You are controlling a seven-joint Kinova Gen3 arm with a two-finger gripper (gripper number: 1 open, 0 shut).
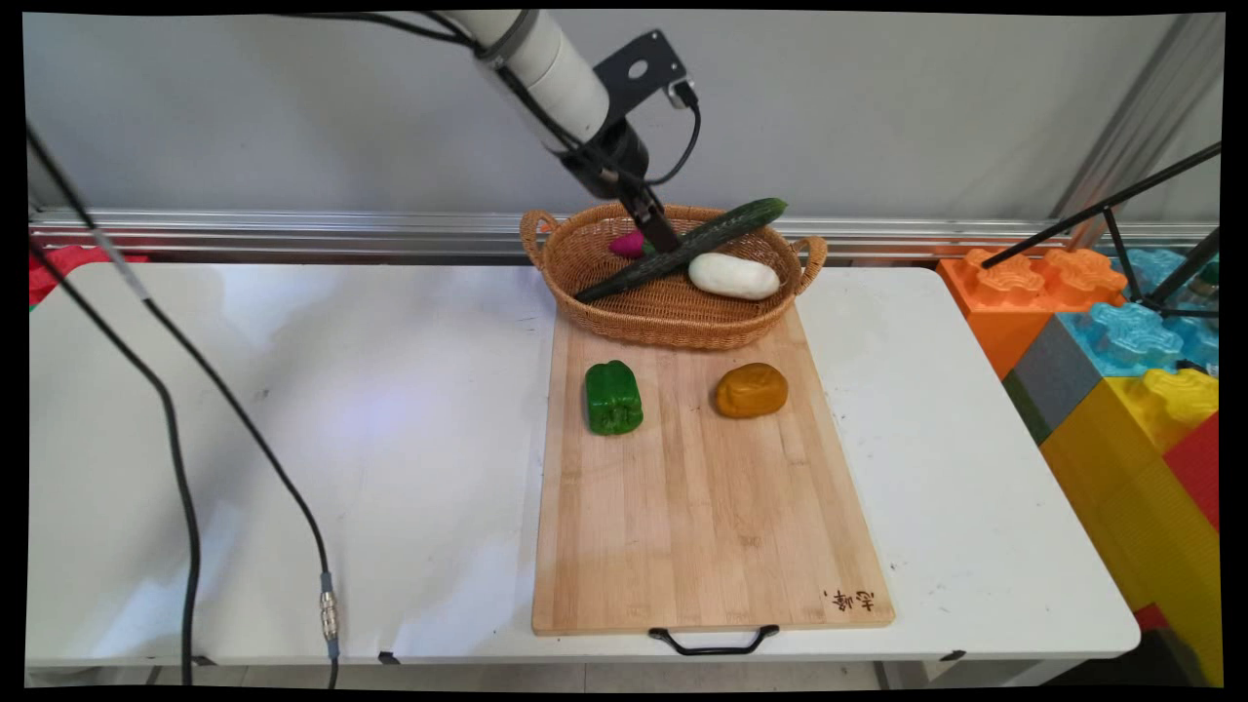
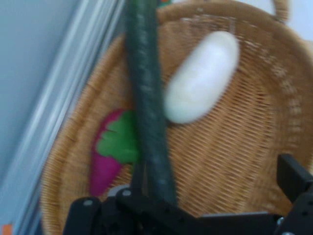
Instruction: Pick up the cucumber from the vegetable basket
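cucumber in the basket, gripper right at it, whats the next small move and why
Probably a short, slow move down to bring the open fingers around the cucumber, then close. The gripper sits on the cucumber, which lies slanted across the basket, its far end poking over the rim beside the white vegetable. The gripper is still open and not yet holding the cucumber, so go gently.

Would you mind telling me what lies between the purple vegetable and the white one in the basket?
The cucumber runs between the purple vegetable and the white vegetable, slanting across the basket; the hand view shows it best.
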